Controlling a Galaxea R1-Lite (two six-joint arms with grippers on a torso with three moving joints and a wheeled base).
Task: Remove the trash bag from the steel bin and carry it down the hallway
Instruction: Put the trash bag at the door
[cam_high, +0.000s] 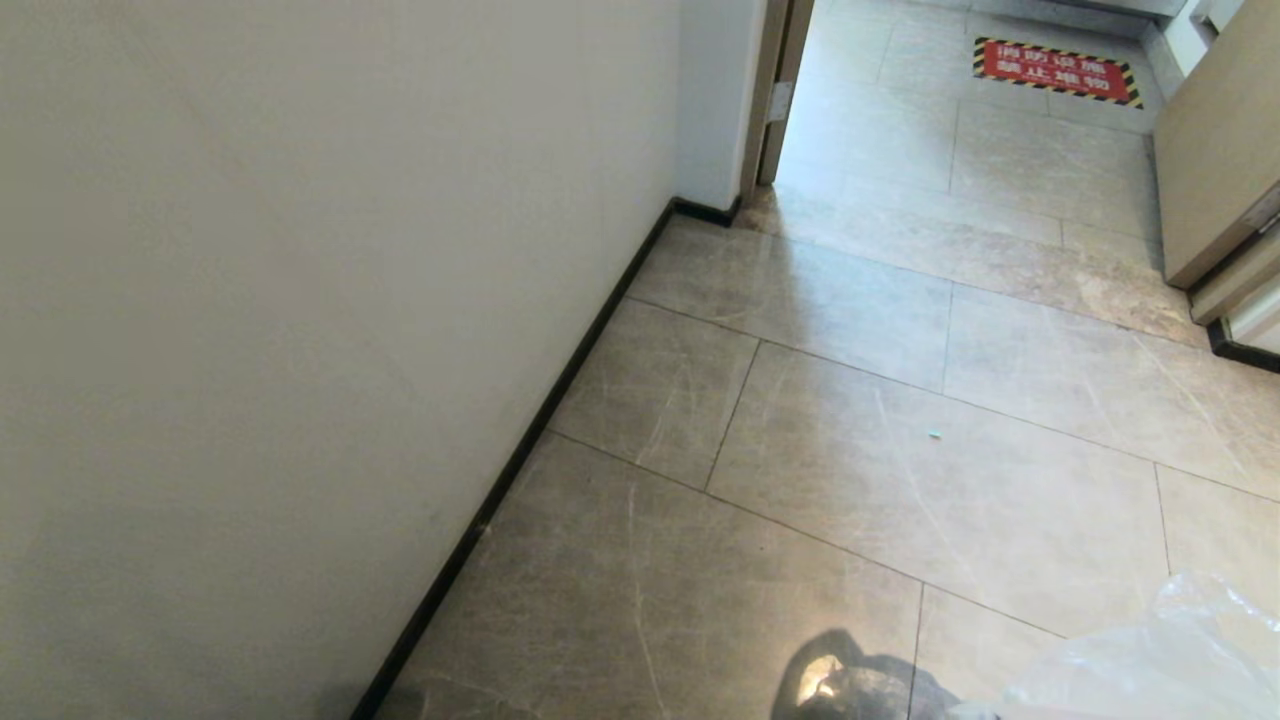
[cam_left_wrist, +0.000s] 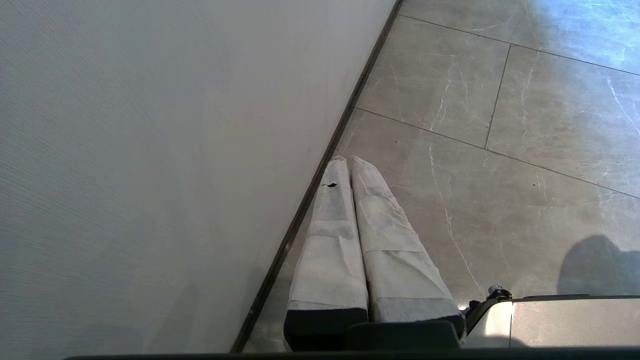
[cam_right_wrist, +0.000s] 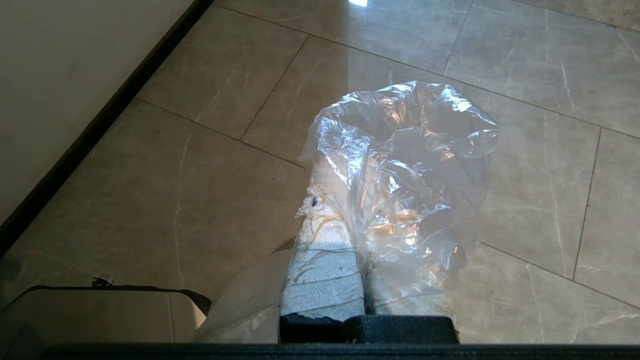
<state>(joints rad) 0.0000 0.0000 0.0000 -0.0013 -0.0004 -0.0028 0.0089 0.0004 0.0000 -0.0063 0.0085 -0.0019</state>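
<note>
We are facing a white wall (cam_high: 300, 330) with black skirting (cam_high: 520, 450) on our left, and the hallway (cam_high: 900, 450) floor of glossy grey tiles is stretching ahead toward a red warning sticker (cam_high: 1058, 70). Our left gripper (cam_left_wrist: 347, 162) is hanging empty beside the skirting, jaws pressed together. Further right, our right gripper (cam_right_wrist: 340, 210) is gripping the trash bag (cam_right_wrist: 405, 165) — jaws clamped on its crinkled clear plastic, above the tiles.

Building hallway (cam_high: 900, 480), glossy grey-beige marbled tiles, white wall (cam_high: 300, 300), black skirting (cam_high: 520, 450), hazard-striped red floor sign (cam_high: 1057, 71) beyond doorway
</note>
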